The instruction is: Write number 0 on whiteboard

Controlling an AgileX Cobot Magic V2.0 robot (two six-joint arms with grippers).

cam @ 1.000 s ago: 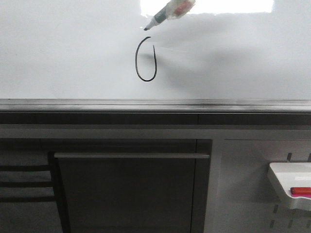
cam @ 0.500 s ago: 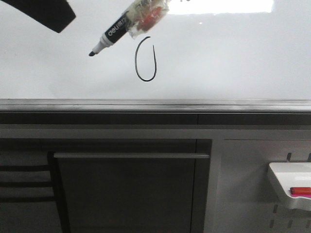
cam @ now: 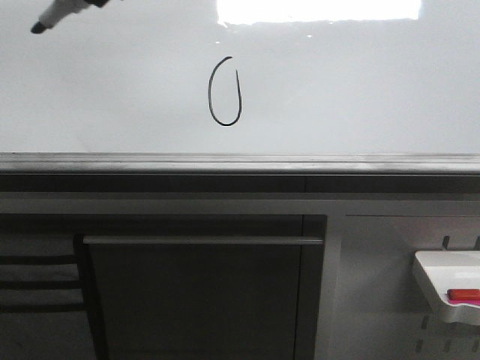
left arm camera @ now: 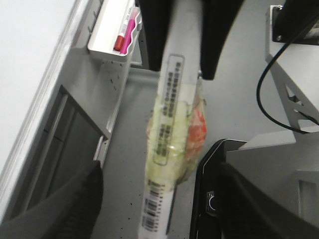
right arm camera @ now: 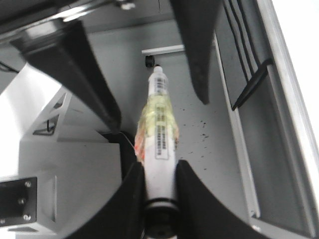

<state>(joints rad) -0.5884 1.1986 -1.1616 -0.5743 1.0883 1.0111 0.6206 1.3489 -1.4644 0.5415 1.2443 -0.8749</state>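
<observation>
Black number 0 (cam: 224, 92) mid-whiteboard (cam: 360, 82), marker (cam: 56, 13) at top-left edge, right fingers (right arm camera: 182, 184) seemingly pinching it

Whiteboard (cam: 360, 82) carried the number 0 (cam: 224, 93), a thin black tall oval w/ gap at top, drawn approx. mid-board under a bright rect. glare, above the grey metal lower edge (cam: 240, 161); nothing else marked on it.
</observation>
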